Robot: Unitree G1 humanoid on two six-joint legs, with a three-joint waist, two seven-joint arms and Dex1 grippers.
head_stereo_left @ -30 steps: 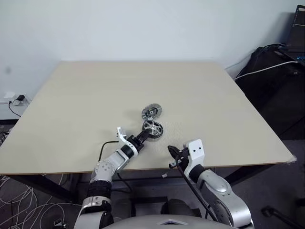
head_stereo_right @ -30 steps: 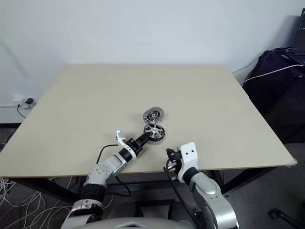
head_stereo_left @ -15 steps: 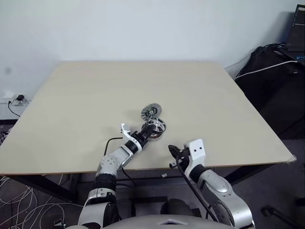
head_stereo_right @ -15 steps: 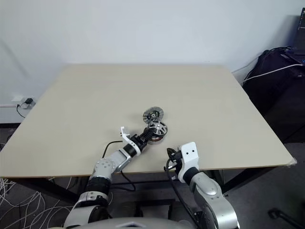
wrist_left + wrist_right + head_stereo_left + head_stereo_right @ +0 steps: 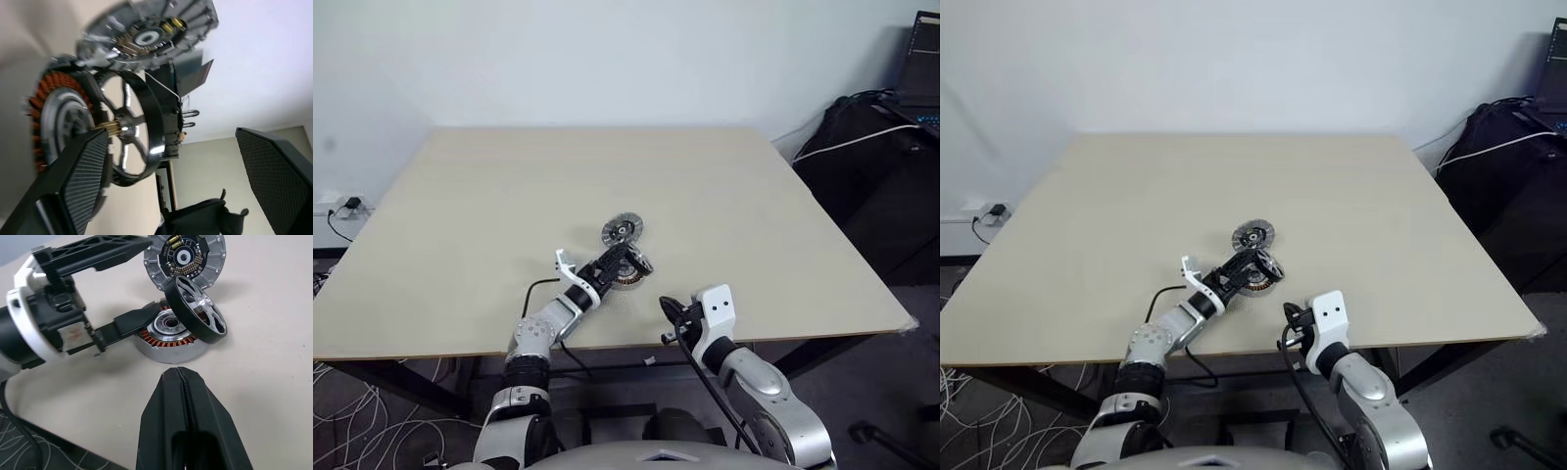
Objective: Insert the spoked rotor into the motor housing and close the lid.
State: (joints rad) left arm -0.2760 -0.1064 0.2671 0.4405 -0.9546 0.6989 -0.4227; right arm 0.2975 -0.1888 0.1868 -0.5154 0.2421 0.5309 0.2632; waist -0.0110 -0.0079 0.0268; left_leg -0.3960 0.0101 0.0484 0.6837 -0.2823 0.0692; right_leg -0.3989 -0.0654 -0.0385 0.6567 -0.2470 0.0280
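The motor housing (image 5: 168,340), ringed with copper windings, lies on the table near its front edge. The spoked rotor (image 5: 196,309) stands tilted on edge over it, its black rim leaning against the housing's top. Just behind lies the lid (image 5: 185,257), a silvery ribbed disc. My left gripper (image 5: 171,137) is open wide around the rotor. One of its fingers (image 5: 128,324) reaches low beside the housing and the other is raised well clear. My right gripper (image 5: 179,374) hangs shut and empty, a short way in front of the housing.
The parts sit on a pale wooden table (image 5: 754,196) with wide bare room behind and to both sides. The front edge (image 5: 607,348) is close under my arms. Black bags and a white cable (image 5: 871,147) lie beyond the right edge.
My left gripper has opened wide and let go of the rotor. The rotor, flat in the grip a second ago, now leans tilted on the housing. The right arm has not moved.
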